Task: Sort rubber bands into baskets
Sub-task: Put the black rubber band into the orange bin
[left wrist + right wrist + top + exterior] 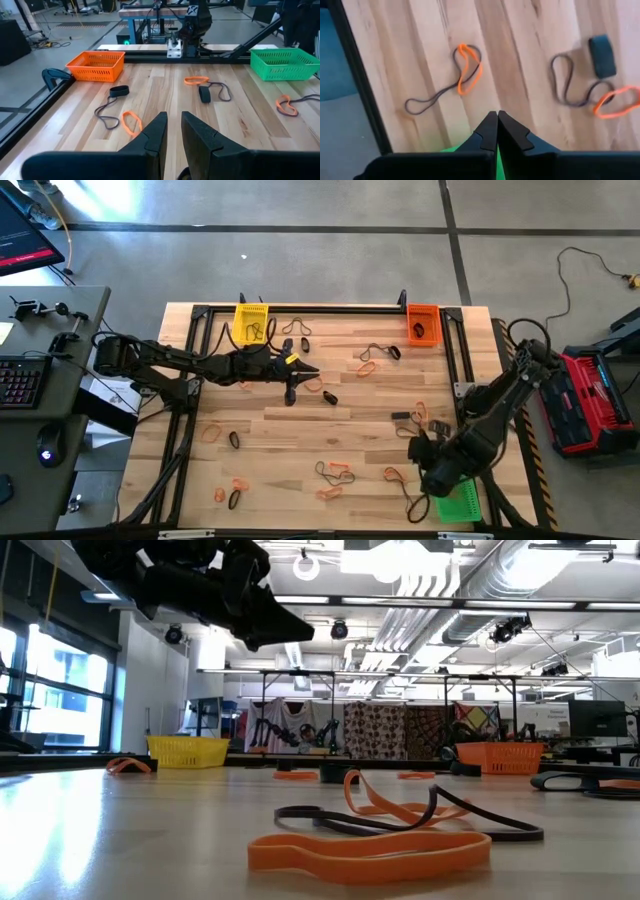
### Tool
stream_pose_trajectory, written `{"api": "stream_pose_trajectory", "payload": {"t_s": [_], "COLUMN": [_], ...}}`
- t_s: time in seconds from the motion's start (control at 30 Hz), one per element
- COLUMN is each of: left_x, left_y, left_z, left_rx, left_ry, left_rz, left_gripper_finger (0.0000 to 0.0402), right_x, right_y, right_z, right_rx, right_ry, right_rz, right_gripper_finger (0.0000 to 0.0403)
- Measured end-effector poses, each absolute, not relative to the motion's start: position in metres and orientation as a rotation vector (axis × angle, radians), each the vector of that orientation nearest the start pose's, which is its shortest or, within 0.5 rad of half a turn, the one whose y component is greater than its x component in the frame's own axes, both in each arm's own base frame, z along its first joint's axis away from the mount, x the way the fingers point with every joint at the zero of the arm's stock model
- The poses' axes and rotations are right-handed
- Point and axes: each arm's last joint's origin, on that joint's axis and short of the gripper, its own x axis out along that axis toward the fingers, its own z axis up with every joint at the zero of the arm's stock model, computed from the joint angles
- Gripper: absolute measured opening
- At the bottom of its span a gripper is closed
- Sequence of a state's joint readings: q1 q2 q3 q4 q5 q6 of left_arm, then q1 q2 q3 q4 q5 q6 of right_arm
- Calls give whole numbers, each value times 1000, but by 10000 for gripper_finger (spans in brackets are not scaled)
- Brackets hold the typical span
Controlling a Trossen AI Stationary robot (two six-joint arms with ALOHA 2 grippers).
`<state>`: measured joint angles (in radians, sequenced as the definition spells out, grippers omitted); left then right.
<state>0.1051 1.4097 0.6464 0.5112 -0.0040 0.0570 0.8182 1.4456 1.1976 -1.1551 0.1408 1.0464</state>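
Rubber bands [336, 471] are scattered across the desk [300, 430], and with the right end effector [497, 131] shut empty beside the green basket [461, 503], nothing may be dropped.

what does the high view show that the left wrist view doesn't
Only the high view: the yellow basket, the right gripper shut near the green basket, and the left gripper over mid-table.

Only the left wrist view: the left gripper's fingers close up, slightly apart with nothing between them.

Both: the orange basket, the green basket and scattered rubber bands.
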Motion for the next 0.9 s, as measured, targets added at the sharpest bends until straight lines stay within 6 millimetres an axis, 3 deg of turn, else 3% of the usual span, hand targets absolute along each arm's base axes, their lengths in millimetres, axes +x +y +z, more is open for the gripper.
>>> {"api": "stream_pose_trajectory", "payload": {"t_s": [0.47,0.9], "left_x": [288,288], "left_y": [30,30], "left_z": [212,212], "left_rx": [42,43], "left_ry": [276,276], "left_rz": [101,99], "left_gripper_finger": [45,46], "right_x": [226,251], "right_y": [147,122], "right_z": [272,275], "right_rx": [92,20], "right_ry": [1204,1115], "right_rz": [-35,17], "right_gripper_finger": [0,0]}}
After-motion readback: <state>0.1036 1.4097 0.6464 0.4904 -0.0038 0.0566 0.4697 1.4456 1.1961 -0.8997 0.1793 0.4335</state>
